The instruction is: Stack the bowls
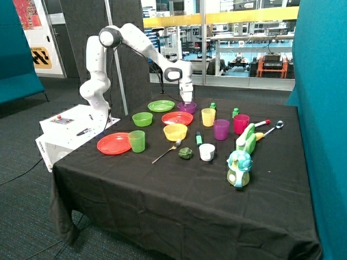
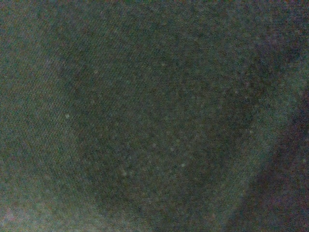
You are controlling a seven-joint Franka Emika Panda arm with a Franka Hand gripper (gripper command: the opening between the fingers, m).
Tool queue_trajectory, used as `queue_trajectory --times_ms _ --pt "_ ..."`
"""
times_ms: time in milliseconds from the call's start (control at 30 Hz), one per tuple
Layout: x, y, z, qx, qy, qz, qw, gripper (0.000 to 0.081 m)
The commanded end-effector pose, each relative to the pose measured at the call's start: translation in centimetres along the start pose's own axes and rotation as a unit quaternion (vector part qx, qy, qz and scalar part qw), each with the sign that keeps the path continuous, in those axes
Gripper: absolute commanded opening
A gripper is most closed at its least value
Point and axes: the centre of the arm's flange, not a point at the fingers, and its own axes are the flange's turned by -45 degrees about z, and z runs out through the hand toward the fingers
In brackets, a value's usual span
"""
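Note:
The purple bowl (image 1: pixel 187 107) sits at the back of the table, between the green plate (image 1: pixel 161 105) and the yellow cup (image 1: pixel 208 116). My gripper (image 1: pixel 187 99) is down at this bowl, at its rim or just inside it. The yellow bowl (image 1: pixel 175 131) sits in front of the red plate (image 1: pixel 177 118). The light green bowl (image 1: pixel 142 118) sits beside that plate. All three bowls stand apart, none stacked. The wrist view shows only dark tablecloth (image 2: pixel 145 121) close up, with a dim purplish edge (image 2: pixel 292 188) at one corner.
A second red plate (image 1: pixel 114 143) and a green cup (image 1: pixel 136 141) stand near the table's edge below the robot base. A purple cup (image 1: pixel 220 129), a magenta cup (image 1: pixel 241 124), a white cup (image 1: pixel 206 152), a fork (image 1: pixel 166 151) and toys (image 1: pixel 239 168) lie around.

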Motion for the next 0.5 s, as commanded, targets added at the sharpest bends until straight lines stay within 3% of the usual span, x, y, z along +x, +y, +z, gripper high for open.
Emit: queue_trajectory --times_ms 0,467 --pt "-0.1 0.3 -1.0 0.00152 0.0003 0.002 1.0 0.0" --pt "-0.1 1.2 -3.8 0.00152 0.0003 0.005 1.0 0.0"
